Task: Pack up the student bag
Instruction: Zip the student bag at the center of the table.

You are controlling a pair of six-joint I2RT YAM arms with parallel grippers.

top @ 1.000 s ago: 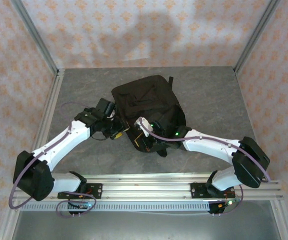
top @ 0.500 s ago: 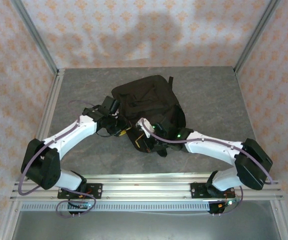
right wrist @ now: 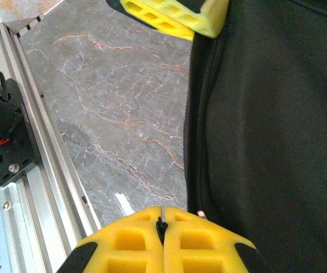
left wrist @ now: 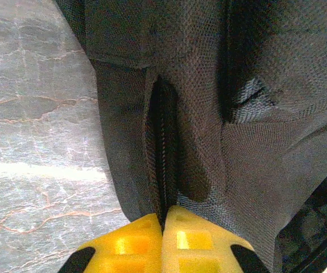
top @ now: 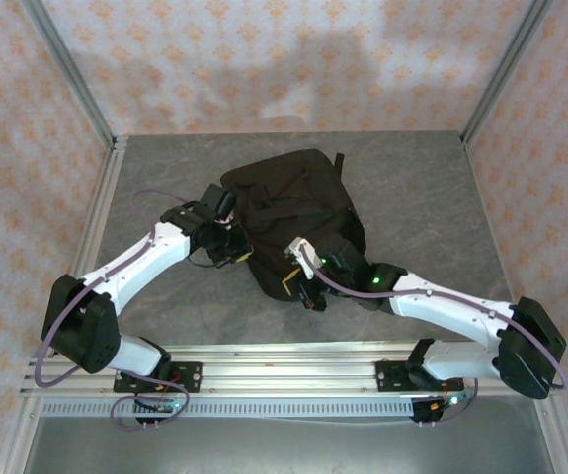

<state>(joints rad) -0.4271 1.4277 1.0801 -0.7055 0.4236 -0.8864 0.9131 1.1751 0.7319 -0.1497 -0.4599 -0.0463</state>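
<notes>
The student bag [top: 293, 197], a large black fabric backpack, lies in the middle of the grey table. My left gripper [top: 236, 254] is at the bag's left edge. In the left wrist view its yellow fingers [left wrist: 164, 220] are shut on a fold of the student bag [left wrist: 237, 114] where a zipper line [left wrist: 164, 148] runs. My right gripper [top: 301, 284] is at the bag's near edge. It is shut [right wrist: 162, 220] on a small black tab beside the zipper of the student bag [right wrist: 277, 114]. The left gripper's yellow finger [right wrist: 169, 17] shows at the top of the right wrist view.
The marbled grey table [top: 432, 197] has bare room to the right of and behind the bag. An aluminium rail [top: 293, 360] runs along the near edge, also seen as the rail [right wrist: 32, 170] in the right wrist view. Frame posts and patterned walls enclose the table.
My left gripper has closed on the bag's left edge. My right arm has drawn back toward the near right with its gripper still shut, pulling the bag's near edge slightly.
</notes>
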